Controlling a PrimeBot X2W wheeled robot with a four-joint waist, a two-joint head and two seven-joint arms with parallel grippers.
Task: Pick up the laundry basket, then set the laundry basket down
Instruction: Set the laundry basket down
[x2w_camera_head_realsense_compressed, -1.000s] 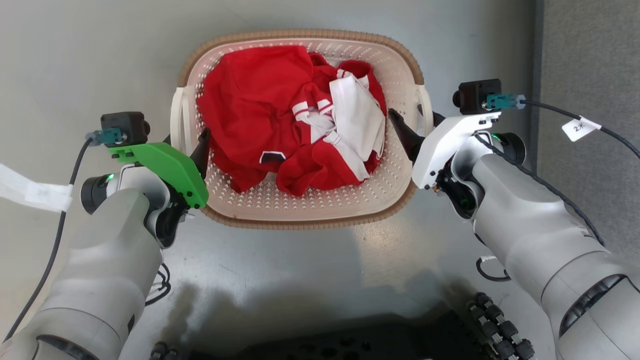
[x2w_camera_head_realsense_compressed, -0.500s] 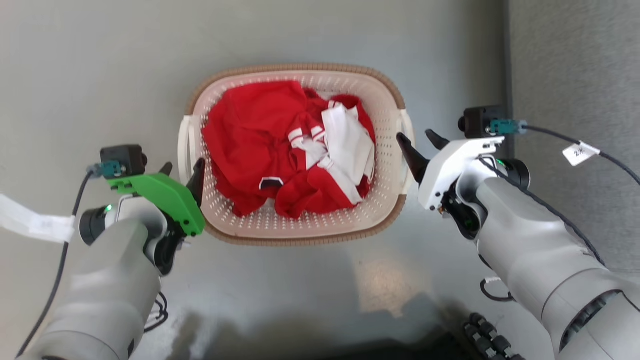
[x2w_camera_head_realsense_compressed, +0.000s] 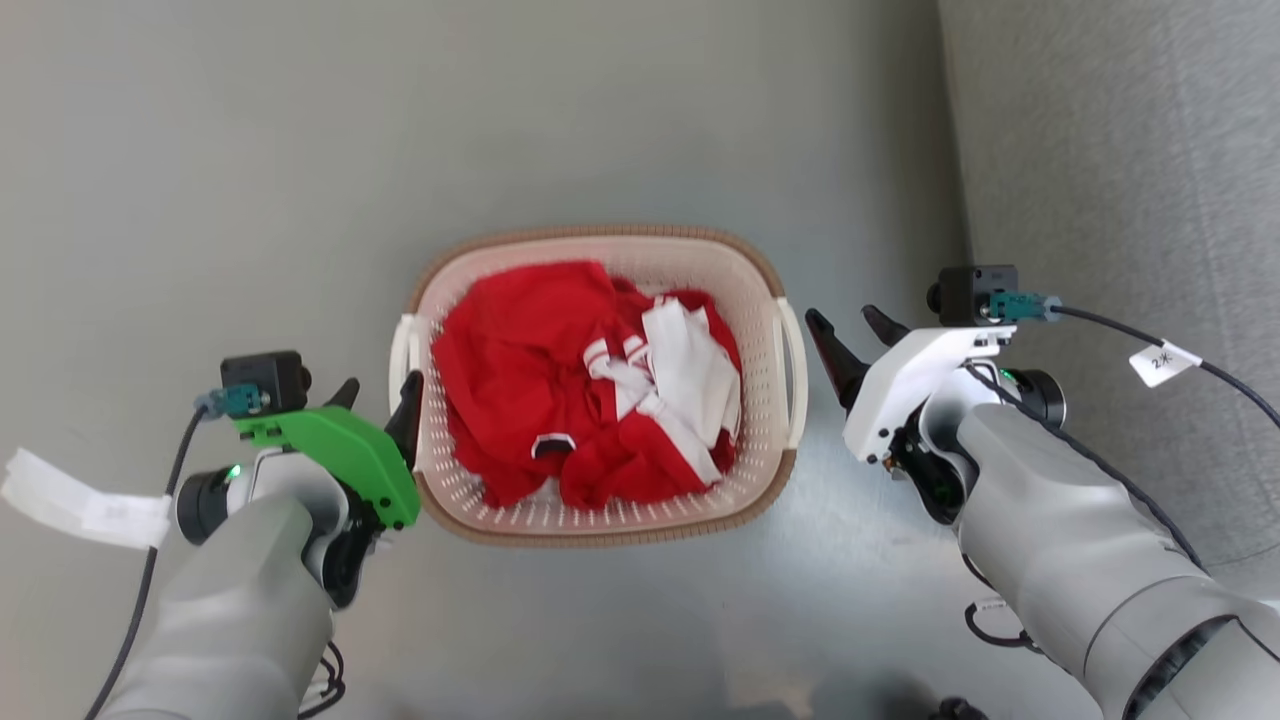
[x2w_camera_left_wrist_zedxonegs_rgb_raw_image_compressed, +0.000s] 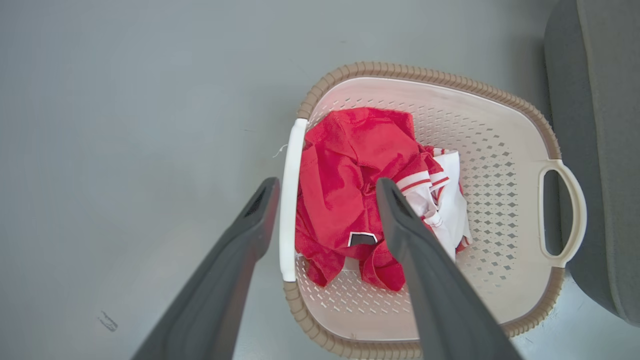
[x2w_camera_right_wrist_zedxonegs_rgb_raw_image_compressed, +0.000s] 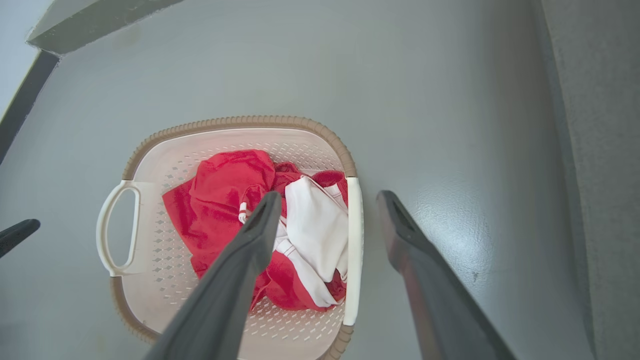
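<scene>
Grey floor (x2w_camera_head_realsense_compressed: 200, 150) bears laundry basket (x2w_camera_head_realsense_compressed: 600, 237); wrist views show left tool (x2w_camera_left_wrist_zedxonegs_rgb_raw_image_compressed: 327, 182), right tool (x2w_camera_right_wrist_zedxonegs_rgb_raw_image_compressed: 329, 196) spread, framing handles (x2w_camera_left_wrist_zedxonegs_rgb_raw_image_compressed: 287, 200).

There is one laundry basket (x2w_camera_head_realsense_compressed: 600, 235). It has two white handles, a left handle (x2w_camera_head_realsense_compressed: 402, 345) and a right handle (x2w_camera_head_realsense_compressed: 795, 370). Inside the basket lies one heap of clothes (x2w_camera_head_realsense_compressed: 520, 370), red and white. How many pieces are in the heap cannot be told. There are two grippers. The left gripper (x2w_camera_head_realsense_compressed: 380, 385) is just beside the basket's left side, and the right gripper (x2w_camera_head_realsense_compressed: 841, 316) is near its right side. Each has two dark fingers (x2w_camera_left_wrist_zedxonegs_rgb_raw_image_compressed: 235, 260), so four in all.
</scene>
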